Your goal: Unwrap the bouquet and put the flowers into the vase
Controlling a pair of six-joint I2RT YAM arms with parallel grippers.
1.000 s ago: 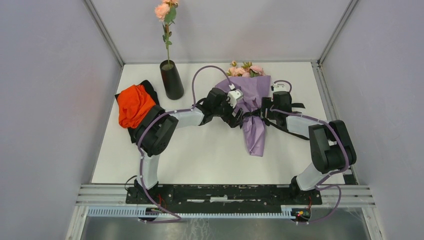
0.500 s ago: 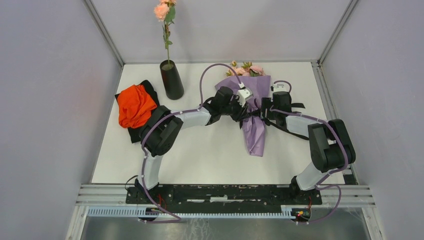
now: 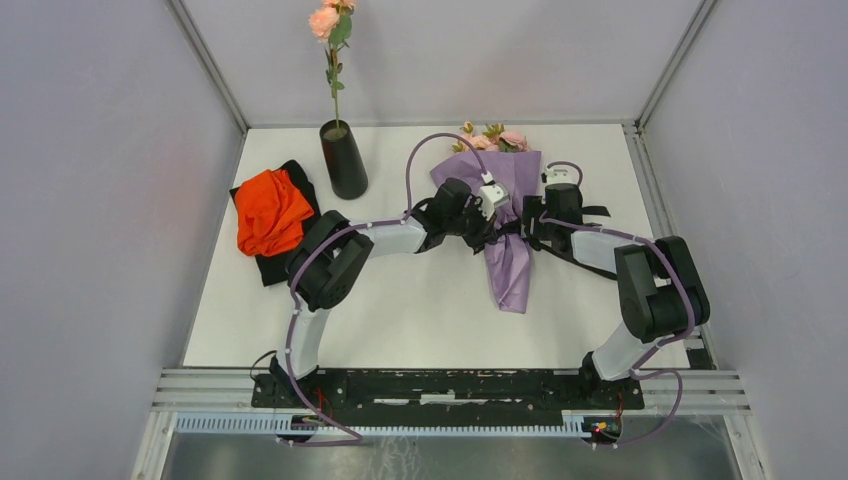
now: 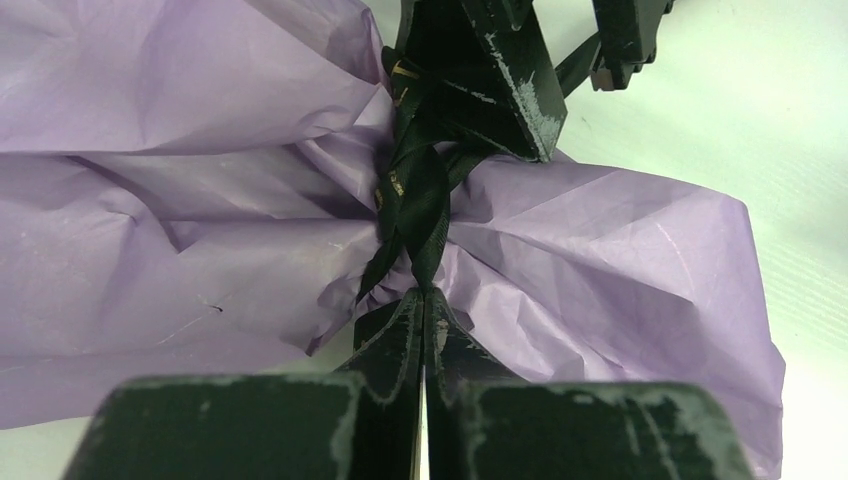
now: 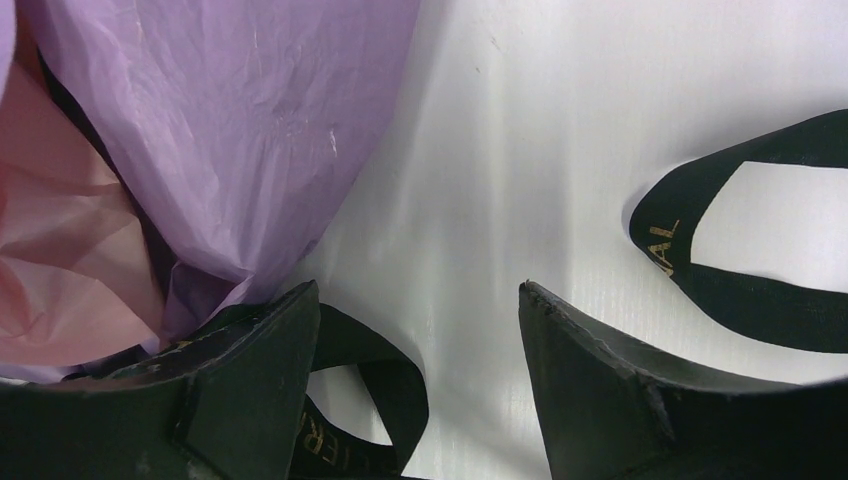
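Toward one o'clock on the table (image 3: 400, 300), the bouquet (image 3: 508, 250) lies wrapped. Its black ribbon (image 4: 420, 200) apparently sits in the clenched left claw (image 4: 422, 300) at the knot; the right claw (image 5: 418, 295) gapes released at three o'clock. Untying looks in hand: next, a steady pull to loosen the knot. The vase (image 3: 343, 160) waits at eleven.

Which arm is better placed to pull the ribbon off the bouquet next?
Left, likely: the left gripper is shut on the black ribbon at the bouquet's waist; the right gripper stands open, holding nothing.
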